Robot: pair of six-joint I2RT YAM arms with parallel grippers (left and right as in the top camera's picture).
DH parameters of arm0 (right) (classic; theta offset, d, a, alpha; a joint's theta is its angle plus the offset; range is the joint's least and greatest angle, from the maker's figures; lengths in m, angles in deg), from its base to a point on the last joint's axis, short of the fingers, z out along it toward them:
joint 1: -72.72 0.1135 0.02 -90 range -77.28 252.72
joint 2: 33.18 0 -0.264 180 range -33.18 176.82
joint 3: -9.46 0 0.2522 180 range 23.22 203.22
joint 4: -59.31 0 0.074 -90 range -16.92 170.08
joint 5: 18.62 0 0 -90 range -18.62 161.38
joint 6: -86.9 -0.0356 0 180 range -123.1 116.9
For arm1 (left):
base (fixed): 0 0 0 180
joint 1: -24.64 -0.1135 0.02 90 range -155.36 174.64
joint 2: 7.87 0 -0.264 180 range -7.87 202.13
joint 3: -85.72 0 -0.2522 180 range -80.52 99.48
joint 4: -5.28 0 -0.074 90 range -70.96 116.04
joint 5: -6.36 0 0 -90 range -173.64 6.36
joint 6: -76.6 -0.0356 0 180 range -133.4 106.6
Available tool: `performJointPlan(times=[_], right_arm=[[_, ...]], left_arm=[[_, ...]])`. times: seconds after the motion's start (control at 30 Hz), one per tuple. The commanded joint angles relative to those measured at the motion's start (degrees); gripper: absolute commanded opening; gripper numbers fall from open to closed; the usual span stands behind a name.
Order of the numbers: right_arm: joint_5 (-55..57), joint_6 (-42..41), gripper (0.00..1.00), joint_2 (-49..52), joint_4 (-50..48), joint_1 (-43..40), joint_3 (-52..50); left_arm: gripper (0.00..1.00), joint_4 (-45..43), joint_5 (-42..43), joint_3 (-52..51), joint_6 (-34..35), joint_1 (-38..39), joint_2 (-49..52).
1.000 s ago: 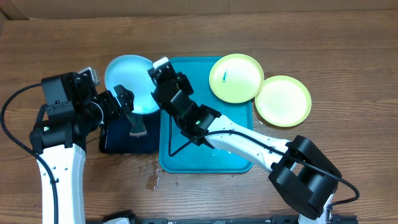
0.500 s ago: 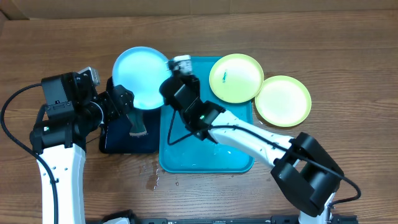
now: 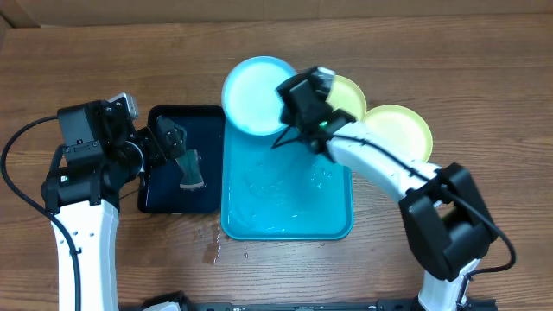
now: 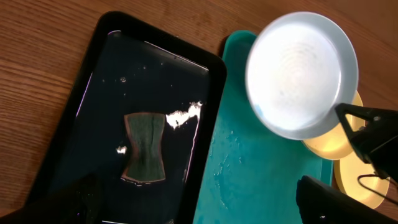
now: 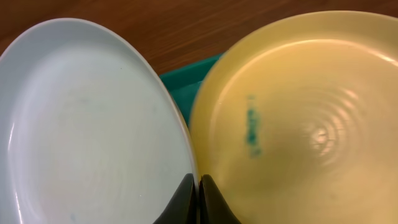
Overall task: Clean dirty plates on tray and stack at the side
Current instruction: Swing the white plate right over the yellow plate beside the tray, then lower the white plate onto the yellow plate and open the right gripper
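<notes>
My right gripper (image 3: 292, 111) (image 5: 198, 198) is shut on the rim of the light blue plate (image 3: 255, 86) (image 5: 93, 124) and holds it tilted above the far edge of the blue tray (image 3: 285, 194) (image 4: 249, 177). A yellow-green plate (image 3: 352, 93) (image 5: 298, 118) with a small blue smear lies just right of it at the tray's far right corner, partly hidden by my arm. A second yellow-green plate (image 3: 402, 136) lies on the table right of the tray. My left gripper (image 3: 173, 142) (image 4: 199, 211) is open and empty over the black tray.
A black tray (image 3: 164, 186) (image 4: 93, 93) sits left of the blue tray, with a dark sponge (image 3: 191, 169) (image 4: 145, 146) and bits of foam in it. Water drops lie on the table by the blue tray's front left corner (image 3: 212, 246).
My right gripper has carried the light blue plate rightward, from above the black tray to above the blue tray's far edge beside the smeared plate. The left arm has not moved.
</notes>
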Motion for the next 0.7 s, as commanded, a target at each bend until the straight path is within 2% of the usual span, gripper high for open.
performJointPlan(times=[0.0,0.3,0.67], right_arm=[[-3.5,-5.7,0.04,-4.1,2.1,-4.7,1.0],[-14.7,-5.7,0.04,-5.3,8.8,-16.8,1.0],[-15.1,-5.7,0.04,-5.3,23.9,-30.4,1.0]], left_arm=[[1.0,-0.1,0.0,0.7,0.2,0.0,0.2],[1.0,-0.1,0.0,0.7,0.2,0.0,0.2],[1.0,-0.1,0.0,0.7,0.2,0.0,0.2]])
